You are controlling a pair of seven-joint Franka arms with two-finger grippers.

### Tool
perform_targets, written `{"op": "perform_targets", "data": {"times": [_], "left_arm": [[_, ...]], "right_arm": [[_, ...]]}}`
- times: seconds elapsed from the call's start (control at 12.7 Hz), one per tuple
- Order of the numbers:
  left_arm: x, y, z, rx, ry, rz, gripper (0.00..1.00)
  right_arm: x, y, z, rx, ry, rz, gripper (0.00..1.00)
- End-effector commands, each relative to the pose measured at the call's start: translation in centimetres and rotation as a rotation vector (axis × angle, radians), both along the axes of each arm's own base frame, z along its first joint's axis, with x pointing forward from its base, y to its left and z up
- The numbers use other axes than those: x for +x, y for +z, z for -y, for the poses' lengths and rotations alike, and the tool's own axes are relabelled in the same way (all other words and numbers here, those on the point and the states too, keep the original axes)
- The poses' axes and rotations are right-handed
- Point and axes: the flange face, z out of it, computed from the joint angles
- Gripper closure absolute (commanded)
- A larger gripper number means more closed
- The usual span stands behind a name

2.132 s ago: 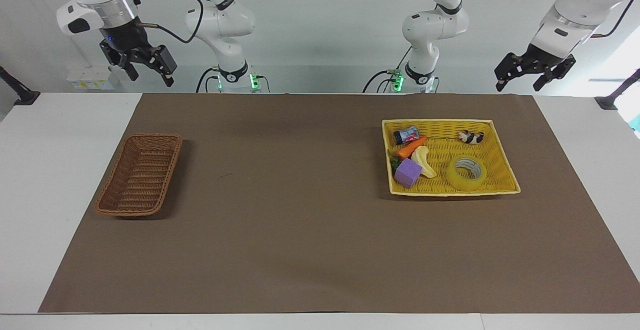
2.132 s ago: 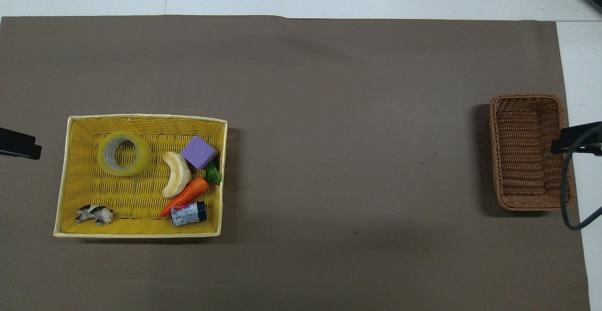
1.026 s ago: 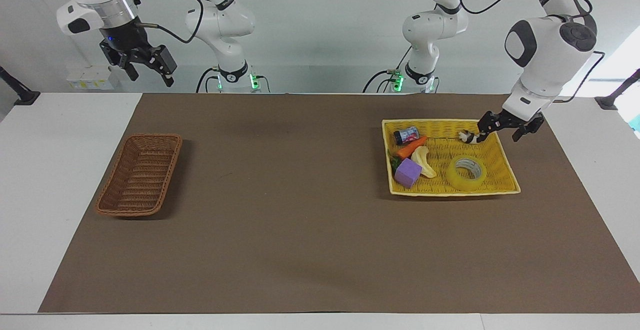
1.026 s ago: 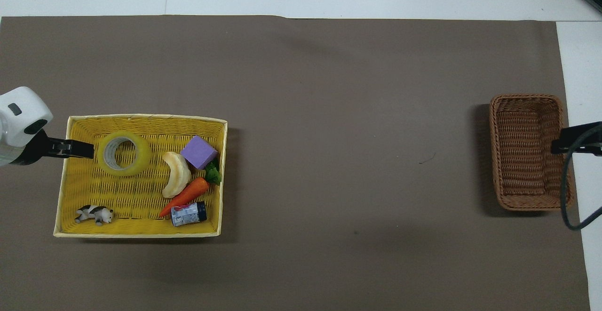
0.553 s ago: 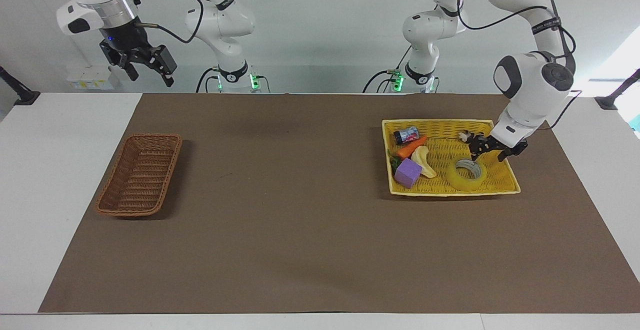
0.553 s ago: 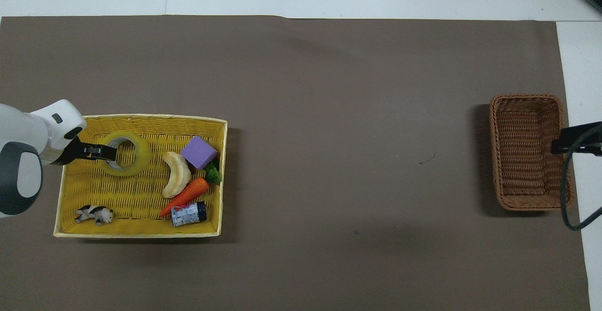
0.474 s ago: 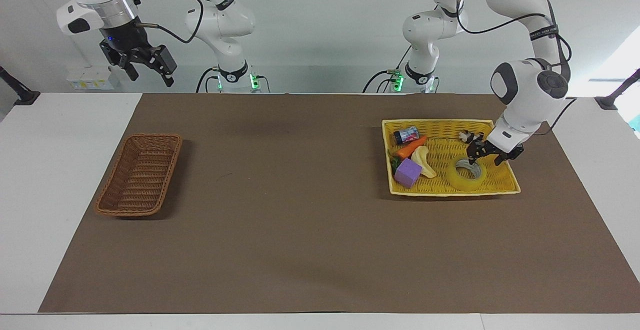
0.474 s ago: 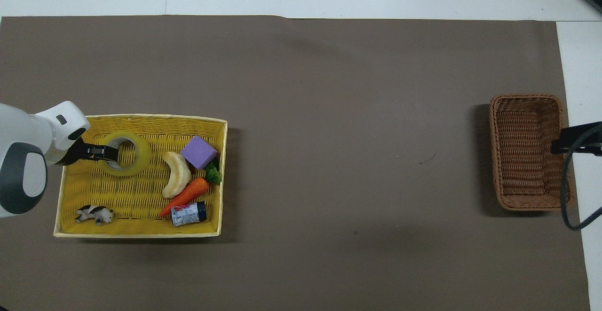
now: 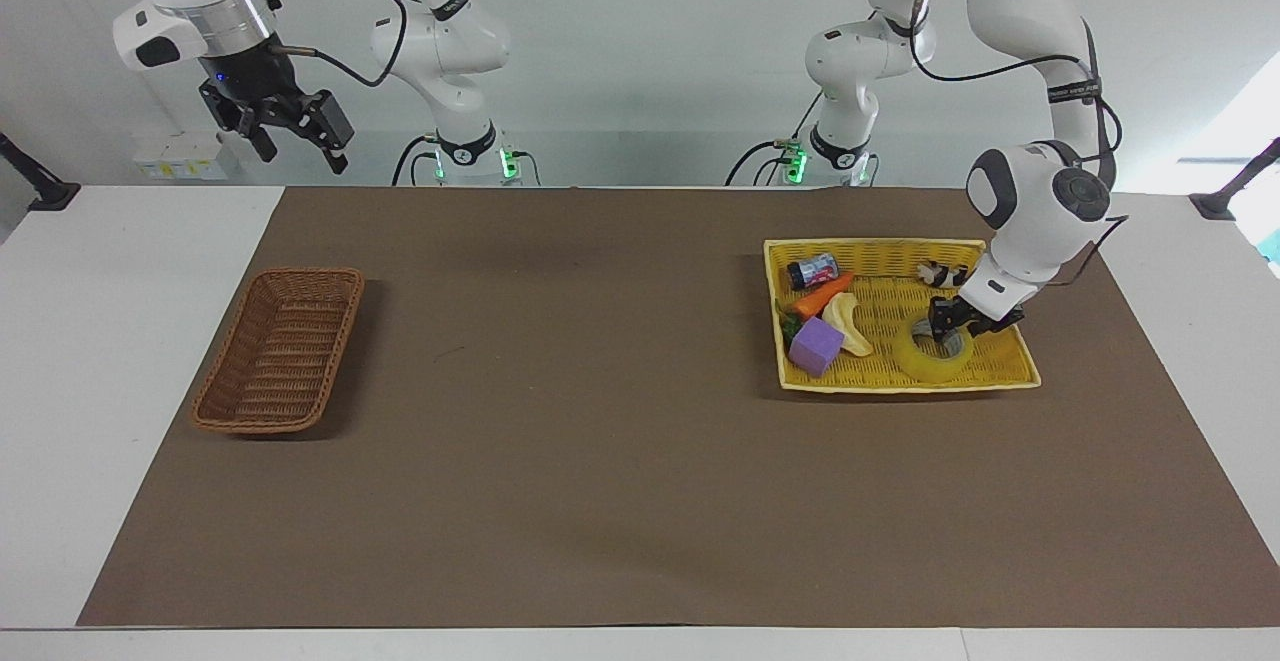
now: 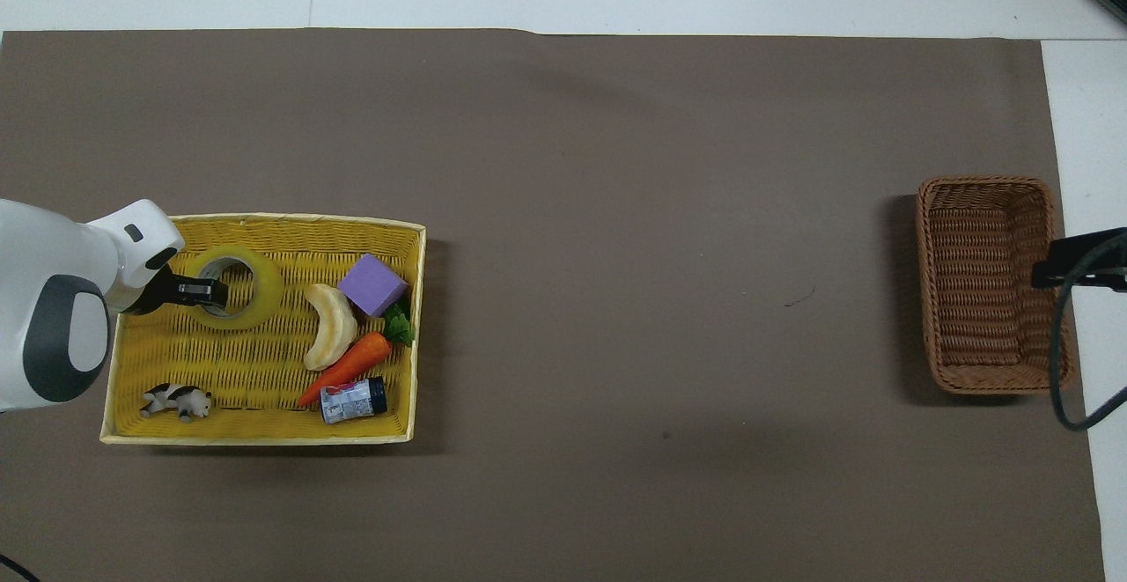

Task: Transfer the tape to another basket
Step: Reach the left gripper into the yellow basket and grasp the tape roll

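The tape (image 9: 935, 361) lies flat in the yellow basket (image 9: 870, 245), at the corner toward the left arm's end and farther from the robots. It also shows in the overhead view (image 10: 257, 290). My left gripper (image 9: 950, 337) is open and low on the tape, its fingers at the part of the roll's rim toward the left arm's end; it shows in the overhead view (image 10: 204, 291) too. The brown wicker basket (image 9: 280, 349) stands empty at the right arm's end (image 10: 988, 283). My right gripper (image 9: 297, 138) is open, empty and waits raised near its base.
In the yellow basket (image 10: 264, 221) with the tape lie a purple cube (image 9: 816, 346), a banana (image 9: 848, 326), a carrot (image 9: 825, 294), a small can (image 9: 812, 270) and a toy cow (image 9: 942, 273). A brown mat (image 9: 600, 441) covers the table.
My left arm has swung down from its raised pose over the yellow basket and lowered its gripper onto the tape. The right arm and all objects have stayed still.
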Motion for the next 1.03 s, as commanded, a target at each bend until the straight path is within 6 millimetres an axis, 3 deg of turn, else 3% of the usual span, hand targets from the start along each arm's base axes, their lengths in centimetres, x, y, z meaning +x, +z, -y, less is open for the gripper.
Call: {"op": "perform_targets", "data": {"times": [0.0,0.55,0.79,0.95], "left_arm": [[-1.0,0.5,-1.7,-0.008,0.019,-0.025,1.00],[1.2,8.2,-0.5,-0.005,0.014,-0.069,1.00],[1.0,11.9,2.2,-0.007,0.046,-0.073,1.00],[0.5,13.1,4.3,-0.023,0.073,-0.067,1.00]], "right_arm": [[-0.2,0.3,0.1,0.022,0.008,-0.006,0.00],[-0.2,0.3,0.1,0.022,0.008,-0.006,0.00],[-0.2,0.3,0.1,0.022,0.008,-0.006,0.00],[-0.2,0.3,0.1,0.022,0.008,-0.006,0.00]]}}
